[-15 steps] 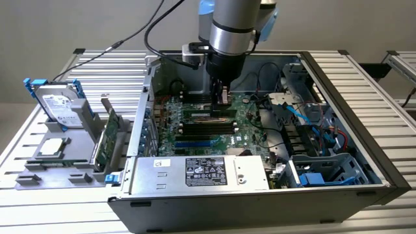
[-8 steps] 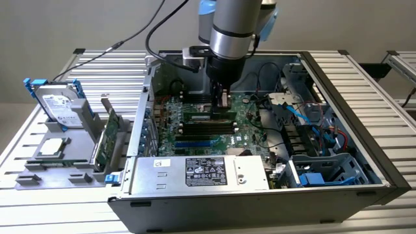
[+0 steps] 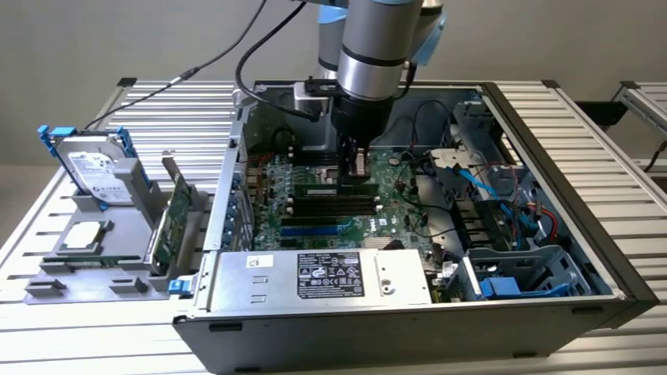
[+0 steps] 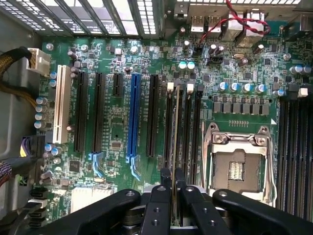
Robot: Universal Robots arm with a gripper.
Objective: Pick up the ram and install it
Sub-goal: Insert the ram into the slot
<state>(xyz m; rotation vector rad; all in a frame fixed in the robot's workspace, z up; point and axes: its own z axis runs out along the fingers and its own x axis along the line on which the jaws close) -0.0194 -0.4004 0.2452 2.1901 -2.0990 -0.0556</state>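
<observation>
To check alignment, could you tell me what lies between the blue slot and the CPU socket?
In the wrist view: a long black slot, then the memory slots, with the gripper holding the ram edge-on along them.

Arm (image 3: 380, 31) upright, reaching straight down; hand (image 4: 172, 174) low, fingers (image 4: 166, 178) pinched close together, gripping ram (image 4: 174, 142) edge.
</observation>
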